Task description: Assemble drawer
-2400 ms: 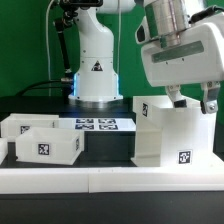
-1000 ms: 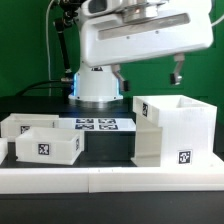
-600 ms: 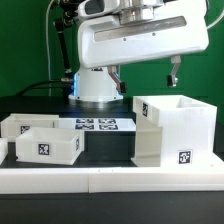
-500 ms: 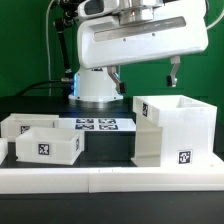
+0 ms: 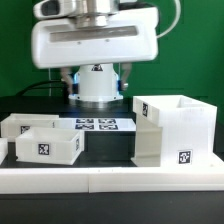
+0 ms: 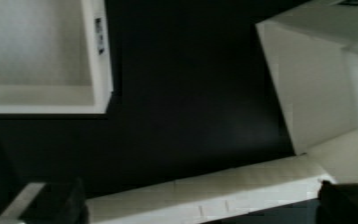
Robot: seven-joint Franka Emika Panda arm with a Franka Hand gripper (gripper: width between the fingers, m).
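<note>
Now the jaws hang wide open and empty above the surface (image 5: 108,146), between the front tray (image 5: 45,146) and the shell (image 5: 178,135). Best, I judge, to centre over one tray wall, descend straight, then close squarely before lifting.

A flat green wall (image 5: 20,60) fills the space behind my work area, evenly and softly lit. Below it lies a matte black table (image 5: 105,148). A flat marker board (image 5: 97,125) rests on the table near the back, and a long low white rail (image 5: 110,182) borders its near edge. From my wrist, the tabletop shows as plain black, crossed by the rail.
</note>
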